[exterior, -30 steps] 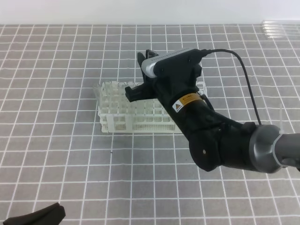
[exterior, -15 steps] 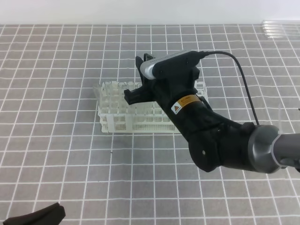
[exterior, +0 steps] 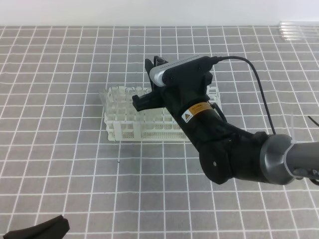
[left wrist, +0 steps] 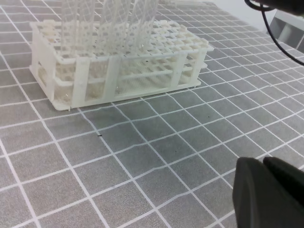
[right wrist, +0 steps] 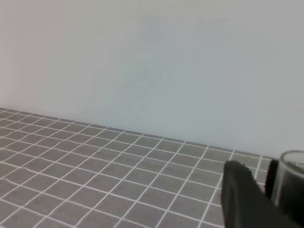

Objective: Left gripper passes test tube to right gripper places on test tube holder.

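Observation:
The white test tube holder (exterior: 124,124) stands mid-table, and the low left wrist view shows it as a rack (left wrist: 180,57) with several clear tubes (left wrist: 114,23) upright in it. My right gripper (exterior: 144,84) hovers over the rack's rear middle, turned on its side. In the right wrist view one black finger (right wrist: 242,194) shows, with the rounded end of the test tube (right wrist: 293,180) pressed against it; the rest of the tube is hidden. My left gripper (exterior: 37,228) rests at the front left, far from the rack, its fingers (left wrist: 251,190) together and empty.
A grey cloth with a white grid covers the table. Spare clear tubes (exterior: 299,31) lie at the back right edge. The right arm's black cable (exterior: 261,84) arcs above the table on the right. A plain white wall closes the back.
The right gripper has shifted slightly left above the rack and its top plate has tilted a little. The left gripper has stayed where it was.

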